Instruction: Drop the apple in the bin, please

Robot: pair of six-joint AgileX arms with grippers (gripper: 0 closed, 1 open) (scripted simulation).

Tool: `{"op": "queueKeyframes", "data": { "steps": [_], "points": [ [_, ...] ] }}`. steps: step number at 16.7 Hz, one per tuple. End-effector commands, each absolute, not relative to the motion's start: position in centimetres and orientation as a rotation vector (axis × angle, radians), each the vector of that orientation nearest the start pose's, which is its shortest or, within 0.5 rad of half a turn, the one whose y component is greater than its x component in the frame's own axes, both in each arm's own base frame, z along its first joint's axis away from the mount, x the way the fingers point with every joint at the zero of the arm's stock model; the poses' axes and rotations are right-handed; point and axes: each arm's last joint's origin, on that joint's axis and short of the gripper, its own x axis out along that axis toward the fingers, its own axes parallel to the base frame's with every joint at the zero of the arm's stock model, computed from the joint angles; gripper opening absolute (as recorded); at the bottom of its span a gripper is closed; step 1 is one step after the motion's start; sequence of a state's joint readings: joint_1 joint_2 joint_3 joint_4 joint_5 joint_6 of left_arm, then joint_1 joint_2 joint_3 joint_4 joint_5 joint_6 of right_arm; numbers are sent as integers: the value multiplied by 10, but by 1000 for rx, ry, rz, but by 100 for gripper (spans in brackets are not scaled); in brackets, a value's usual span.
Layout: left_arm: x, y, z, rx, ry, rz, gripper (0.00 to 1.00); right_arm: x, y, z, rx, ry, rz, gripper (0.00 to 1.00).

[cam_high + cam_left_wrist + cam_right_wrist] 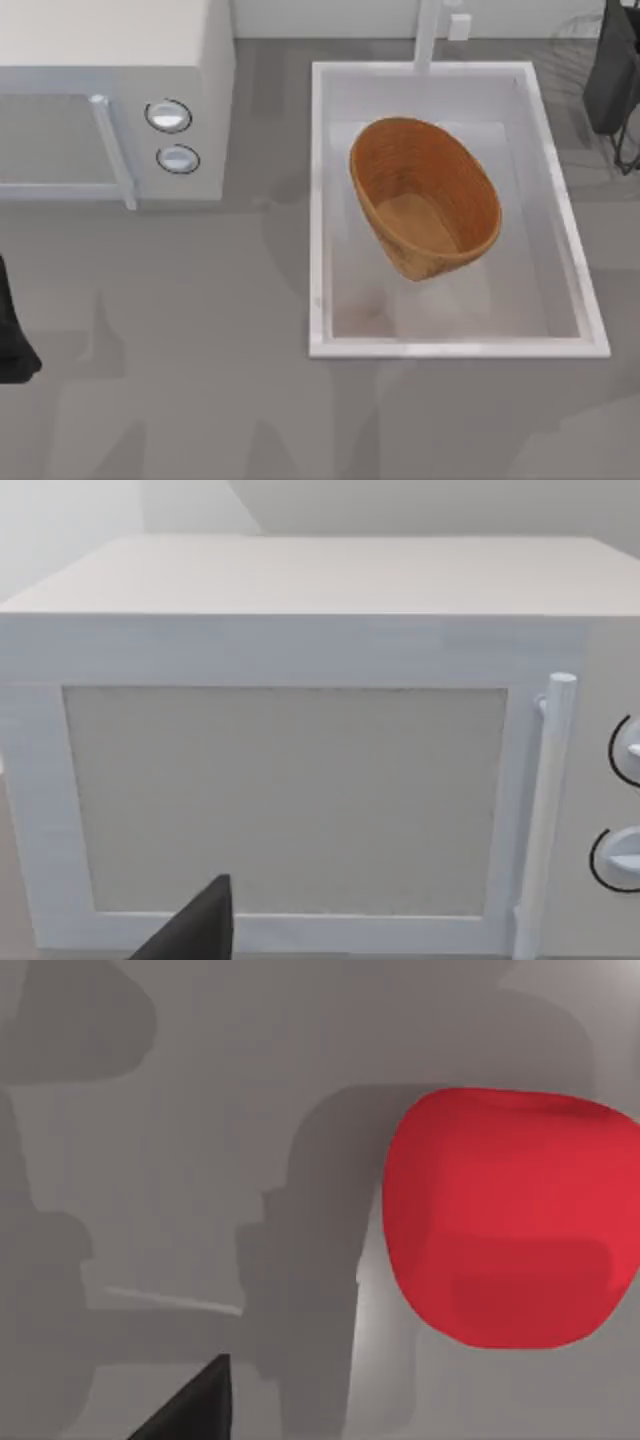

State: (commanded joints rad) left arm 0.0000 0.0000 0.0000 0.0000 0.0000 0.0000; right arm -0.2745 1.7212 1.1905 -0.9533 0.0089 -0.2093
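The right gripper's (185,1405) finger state cannot be told. In the right wrist view the apple (505,1220) is seen close by, toward the frame's right. In the top view, the bin (425,195) lies tilted in the sink (320,200), right of centre.

Even, soft, diffuse light throughout. Table (200,350) carries broad soft-edged grey shadows, overlapping. Sink (320,200) rim pale, near washed out. Apple (505,1220) bright, darker band low on its surface. Microwave (300,780) front flat, low contrast.
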Motion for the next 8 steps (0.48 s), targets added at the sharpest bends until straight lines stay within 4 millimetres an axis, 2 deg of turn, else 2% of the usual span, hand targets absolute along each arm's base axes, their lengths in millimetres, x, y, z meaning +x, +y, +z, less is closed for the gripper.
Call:
{"op": "queueKeyframes", "data": {
  "steps": [4,8],
  "points": [
    [106,-1,160,0,0,0,100,323,-96,178,43,1569,-59,100],
    [106,-1,160,0,0,0,100,324,-96,177,44,1573,-59,100]
  ]
}}
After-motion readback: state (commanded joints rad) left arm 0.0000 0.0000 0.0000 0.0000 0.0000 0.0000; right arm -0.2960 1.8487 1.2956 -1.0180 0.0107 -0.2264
